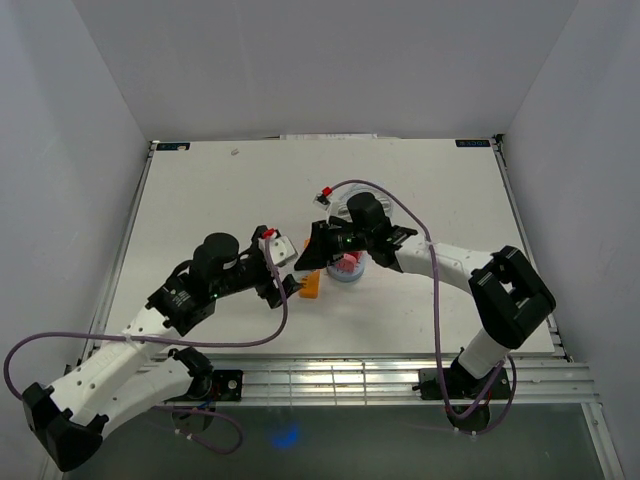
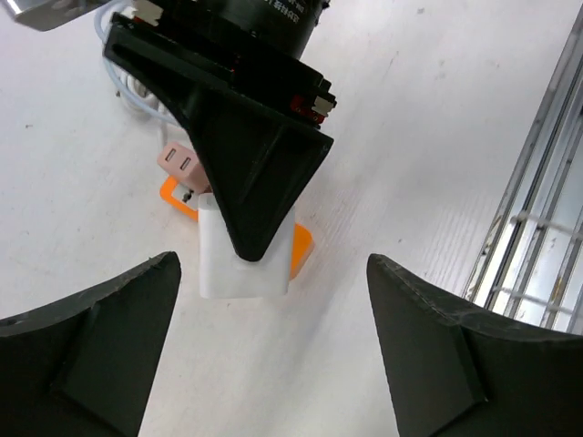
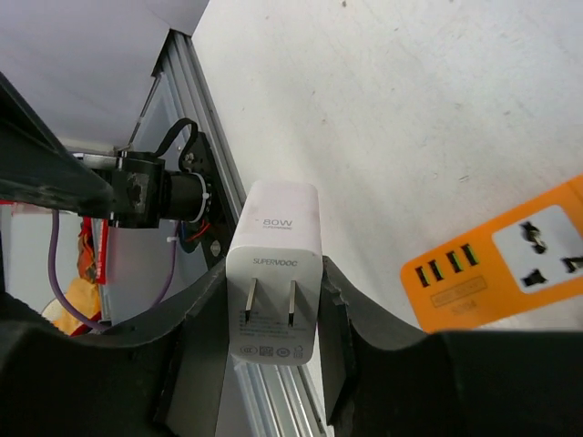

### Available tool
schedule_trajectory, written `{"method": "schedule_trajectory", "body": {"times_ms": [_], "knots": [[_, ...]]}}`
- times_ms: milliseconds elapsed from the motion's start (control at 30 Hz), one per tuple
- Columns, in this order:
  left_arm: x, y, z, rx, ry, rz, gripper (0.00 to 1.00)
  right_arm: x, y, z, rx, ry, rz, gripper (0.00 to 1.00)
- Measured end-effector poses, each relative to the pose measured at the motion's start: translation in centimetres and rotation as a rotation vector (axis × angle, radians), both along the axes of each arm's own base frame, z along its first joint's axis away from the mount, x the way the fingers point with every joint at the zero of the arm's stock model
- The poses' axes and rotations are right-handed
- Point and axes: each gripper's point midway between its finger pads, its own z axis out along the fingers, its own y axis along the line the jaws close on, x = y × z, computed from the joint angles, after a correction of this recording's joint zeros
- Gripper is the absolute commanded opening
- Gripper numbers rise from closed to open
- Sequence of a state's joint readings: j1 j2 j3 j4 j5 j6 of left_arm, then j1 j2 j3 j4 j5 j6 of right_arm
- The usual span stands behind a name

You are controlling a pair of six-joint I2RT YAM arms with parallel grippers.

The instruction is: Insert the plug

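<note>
The plug is a white charger block with two flat prongs facing the right wrist camera. My right gripper is shut on its two sides and holds it in the air. From above, the plug sits between the two arms, just left of the right gripper. My left gripper is open, its fingers spread on either side of the plug without touching it. In the left wrist view the left gripper holds nothing. An orange power strip with USB ports and a socket lies on the table under the plug.
A light-blue round object with something pink in it stands just right of the strip. A pink USB connector lies by the strip's far end. The purple cables arc over the table. The slotted rail runs along the near edge.
</note>
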State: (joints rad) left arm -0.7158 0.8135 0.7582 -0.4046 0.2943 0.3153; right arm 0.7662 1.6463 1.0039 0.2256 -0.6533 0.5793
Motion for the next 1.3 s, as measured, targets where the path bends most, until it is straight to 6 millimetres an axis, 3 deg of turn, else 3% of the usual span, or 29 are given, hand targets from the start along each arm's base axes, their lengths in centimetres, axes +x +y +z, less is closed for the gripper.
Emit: {"method": "schedule_trajectory", "body": {"times_ms": [233, 400, 500, 700, 1033, 1300], "knots": [[0.5, -0.4, 2.5, -0.168, 0.1, 0.132, 0.98, 1.5, -3.2, 2.5, 0.038, -0.091, -0.062, 0.08], [2.2, -2.0, 4.6, -0.257, 0.235, 0.229, 0.98, 1.3, -4.6, 4.1, 0.078, -0.15, -0.071, 0.08], [3.7, -2.7, 4.8, -0.304, 0.333, 0.266, 0.98, 0.7, -5.3, 4.7, 0.104, -0.17, -0.061, 0.08], [7.6, 1.0, 4.5, -0.524, 0.555, 0.338, 0.98, -0.5, -5.9, 6.0, 0.156, -0.226, -0.037, 0.08], [3.8, -1.4, 4.4, -0.686, 0.756, 0.087, 0.93, -1.0, -6.0, 8.2, 0.218, -0.289, -0.021, 0.08], [1.4, -1.2, 6.3, -0.772, 0.699, -0.014, 0.86, -1.2, -5.8, 9.9, 0.283, -0.297, -0.007, 0.08]]}}
